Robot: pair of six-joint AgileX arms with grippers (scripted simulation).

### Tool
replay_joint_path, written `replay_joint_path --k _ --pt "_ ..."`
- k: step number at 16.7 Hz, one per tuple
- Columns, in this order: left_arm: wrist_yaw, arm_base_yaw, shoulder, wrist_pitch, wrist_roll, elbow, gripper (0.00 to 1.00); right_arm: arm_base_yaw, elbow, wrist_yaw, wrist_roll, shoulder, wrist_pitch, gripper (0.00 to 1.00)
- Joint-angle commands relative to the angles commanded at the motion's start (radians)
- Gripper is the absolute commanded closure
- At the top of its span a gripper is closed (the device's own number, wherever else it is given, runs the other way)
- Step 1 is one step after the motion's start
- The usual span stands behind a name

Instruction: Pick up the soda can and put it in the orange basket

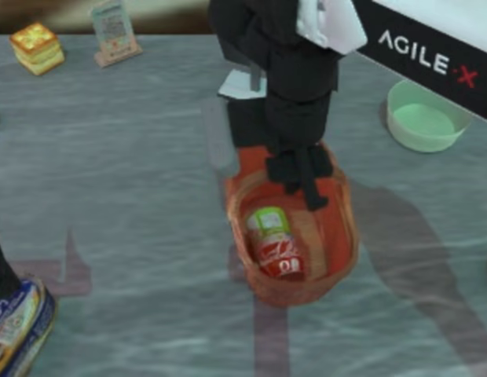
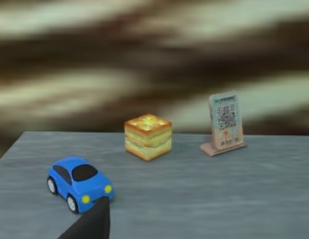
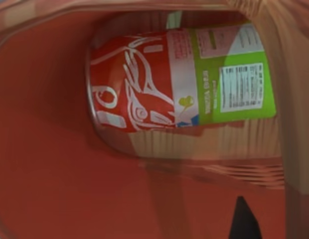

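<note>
The small cylindrical soda can (image 1: 275,243), red on its upper half with white lettering and lime-green on its lower half, lies on its side on the pale slatted floor of the large oval orange woven basket (image 1: 347,259). It sits just below and ahead of the right gripper (image 1: 302,188), apart from the fingers, with nothing holding it. That gripper hangs over the far end of the basket, its dark fingers pointing down inside the rim. From above, its fingers look parted and empty, so I judge the gripper to be open with the can let go.

By my reading, the placing step is done, and what is left is the retreat. The next move calls for a straight lift away from the basket, keeping the fingers clear of the woven wall and of the can beneath them, so that nothing gets dragged or tipped.

In the right wrist view the can (image 3: 179,84) fills the frame: white graphics on the red half, a printed label panel on the green half, the body undented, resting against the orange inner wall (image 3: 45,174).

The left gripper (image 2: 89,226) is parked well off to the left, near a blue toy car (image 2: 78,183); whether it is open or closed cannot be told.
</note>
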State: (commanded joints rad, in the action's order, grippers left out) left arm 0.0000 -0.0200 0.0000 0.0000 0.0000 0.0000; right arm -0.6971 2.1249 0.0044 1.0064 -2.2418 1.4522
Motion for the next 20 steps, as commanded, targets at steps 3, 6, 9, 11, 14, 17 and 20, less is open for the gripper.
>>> replay_joint_path --k 3,6,9,11,14,17,20 --pt "0.000 0.000 0.000 0.000 0.000 0.000 0.00 0.000 0.000 0.000 0.000 0.000 0.000 1.00" --pt "0.000 0.000 0.000 0.000 0.000 0.000 0.00 0.000 0.000 0.000 0.000 0.000 0.000 1.00" --pt "0.000 0.000 0.000 0.000 0.000 0.000 0.00 0.000 0.000 0.000 0.000 0.000 0.000 1.00" --pt "0.000 0.000 0.000 0.000 0.000 0.000 0.00 0.000 0.000 0.000 0.000 0.000 0.000 1.00" --pt "0.000 0.000 0.000 0.000 0.000 0.000 0.00 0.000 0.000 0.000 0.000 0.000 0.000 1.00" --pt "0.000 0.000 0.000 0.000 0.000 0.000 0.00 0.002 0.001 0.000 0.000 -0.001 0.000 1.00" --pt "0.000 0.000 0.000 0.000 0.000 0.000 0.00 0.007 0.043 0.001 0.009 0.000 0.042 1.00"
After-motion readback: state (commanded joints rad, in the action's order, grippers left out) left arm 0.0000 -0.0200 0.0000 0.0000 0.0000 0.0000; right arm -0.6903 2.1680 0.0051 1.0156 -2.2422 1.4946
